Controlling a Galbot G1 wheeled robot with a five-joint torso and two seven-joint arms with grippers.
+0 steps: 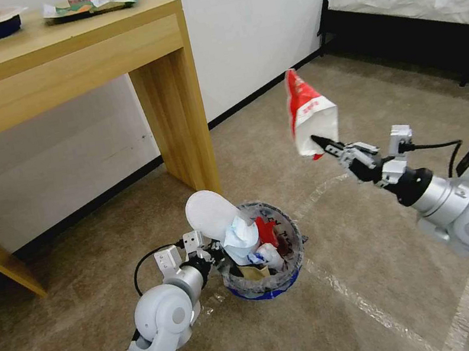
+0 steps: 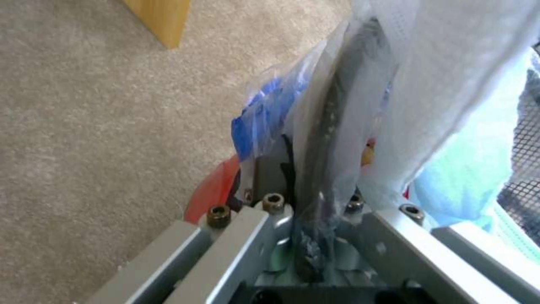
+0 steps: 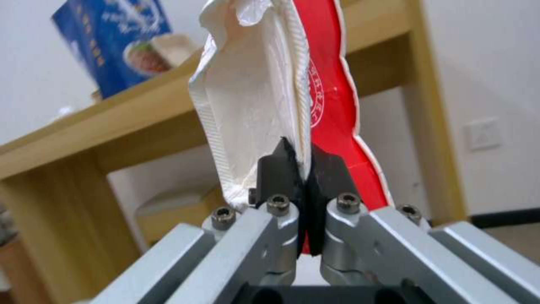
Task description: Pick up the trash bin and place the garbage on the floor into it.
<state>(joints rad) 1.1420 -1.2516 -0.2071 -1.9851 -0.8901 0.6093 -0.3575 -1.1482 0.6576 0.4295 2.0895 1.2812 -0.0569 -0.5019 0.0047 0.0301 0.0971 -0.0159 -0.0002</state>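
The right tool [image 1: 320, 143] is clenched on a red wrapper [image 1: 309, 112], which it holds up in the air, well apart from the trash bin [image 1: 266, 278]. The left tool [image 1: 214, 253] grips the rim of that bin, with a white slipper [image 1: 212, 214] and crumpled papers [image 1: 242, 237] sticking out just beside it.
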